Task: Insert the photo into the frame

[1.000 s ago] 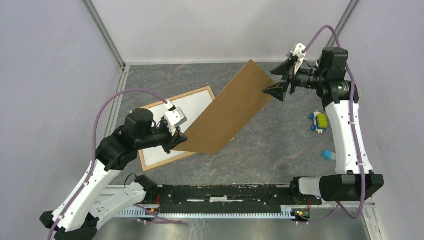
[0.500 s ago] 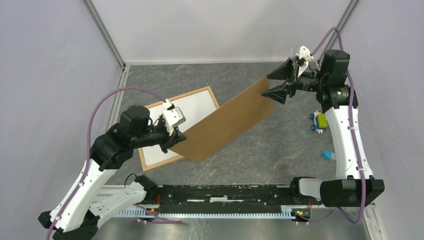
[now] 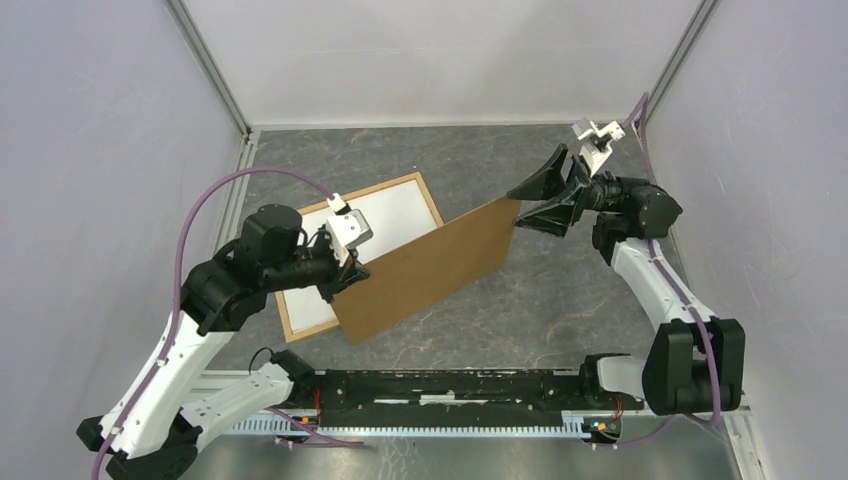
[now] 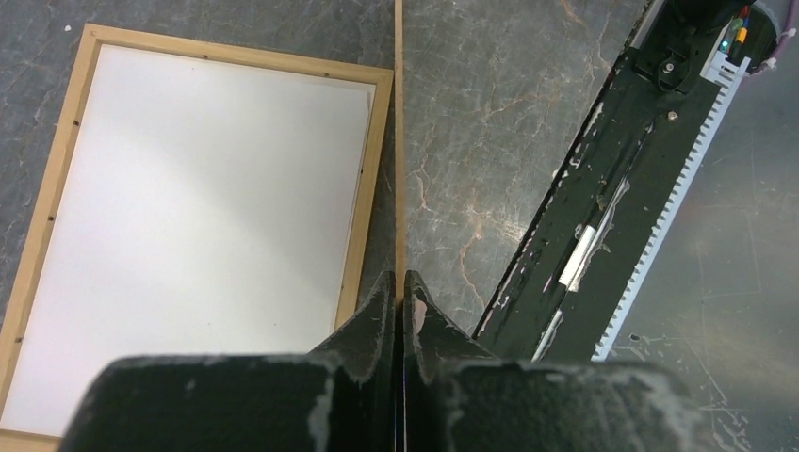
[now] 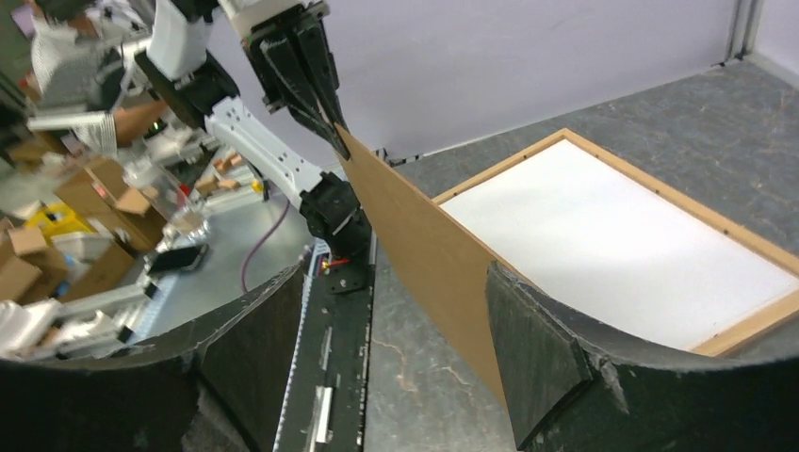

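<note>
Judged by how things lie, the task is little more than begun: the frame (image 4: 236, 56) lies flat on the surface (image 3: 560, 290) at about 9 o'clock from its middle, and only a plain white panel (image 4: 188, 235) fills its opening. No sunflower print shows in any view. What is being handled is a large brown board (image 3: 430, 265), stood nearly on edge just off the frame's 3 o'clock side. If the photo is on a hidden face of it, these views cannot tell. The left gripper (image 3: 343, 278) is clamped on the board's near corner with its fingers pressed together, so the left wrist view shows the sheet as a thin line running toward 12 o'clock just beside the frame's rail. The right gripper (image 3: 518, 208) has its jaws wide apart around the far corner, and the right wrist view shows neither one clearly pressing on the board. What seems left is finding or turning up the print, squaring it to the opening and laying it flat inside. The frame is thin, pale, natural wood with a narrow flat rail. The panel is smooth and matte. The board looks stiff, thin, fibrous and sharp-cornered, with no sag. The surface is dark grey with pale marble-like veins.
</note>
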Motion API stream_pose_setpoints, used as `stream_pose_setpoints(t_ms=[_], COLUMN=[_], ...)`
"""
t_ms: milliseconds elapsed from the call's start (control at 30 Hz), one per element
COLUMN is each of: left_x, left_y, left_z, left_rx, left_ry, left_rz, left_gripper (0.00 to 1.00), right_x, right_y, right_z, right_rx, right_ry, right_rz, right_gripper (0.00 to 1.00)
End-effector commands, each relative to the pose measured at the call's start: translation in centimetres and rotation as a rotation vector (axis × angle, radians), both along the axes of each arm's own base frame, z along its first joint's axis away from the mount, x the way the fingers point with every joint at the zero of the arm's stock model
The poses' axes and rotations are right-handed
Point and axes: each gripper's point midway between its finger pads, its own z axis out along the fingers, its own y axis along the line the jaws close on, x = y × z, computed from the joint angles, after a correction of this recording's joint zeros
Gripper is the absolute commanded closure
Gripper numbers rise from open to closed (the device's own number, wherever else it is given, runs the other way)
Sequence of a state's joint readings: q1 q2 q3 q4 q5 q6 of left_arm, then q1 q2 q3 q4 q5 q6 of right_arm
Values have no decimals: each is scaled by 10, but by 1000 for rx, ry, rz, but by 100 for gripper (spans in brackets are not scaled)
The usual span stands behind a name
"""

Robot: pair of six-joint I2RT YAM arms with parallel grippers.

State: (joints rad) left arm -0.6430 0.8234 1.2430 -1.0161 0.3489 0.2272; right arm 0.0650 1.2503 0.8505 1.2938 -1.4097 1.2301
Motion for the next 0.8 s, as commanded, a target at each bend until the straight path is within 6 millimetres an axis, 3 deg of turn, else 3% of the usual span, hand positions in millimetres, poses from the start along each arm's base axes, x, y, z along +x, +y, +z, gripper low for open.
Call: stream_pose_setpoints(t_ms=[0, 133, 200, 233, 267, 400, 767], left_x=[4, 3, 5, 6, 6, 2, -6], left_y=[-3, -1, -1, -1, -1, -1, -5], left_z=[16, 16, 13, 12, 11, 11, 3], left_rx=[-36, -39, -35, -32, -31, -42, -56], left_ry=[-94, -100, -91, -86, -87, -95, -135], left_rz=[-29, -20, -9, -6, -5, -21, -84], left_gripper=[98, 98, 98, 98, 98, 98, 98], right_x=[-15, 16, 62, 88, 98, 70, 46], right_y=[-18, -41, -59, -76, -83, -68, -54], right_z=[20, 27, 16, -10, -15, -1, -55], right_rx=[65, 106, 49, -102, -240, -184, -220], right_ry=[-177, -107, -63, -26, -54, -187, -345], right_rz=[-39, -201, -412, -584, -684, -547, -325], right_gripper=[23, 25, 24, 15, 11, 12, 2])
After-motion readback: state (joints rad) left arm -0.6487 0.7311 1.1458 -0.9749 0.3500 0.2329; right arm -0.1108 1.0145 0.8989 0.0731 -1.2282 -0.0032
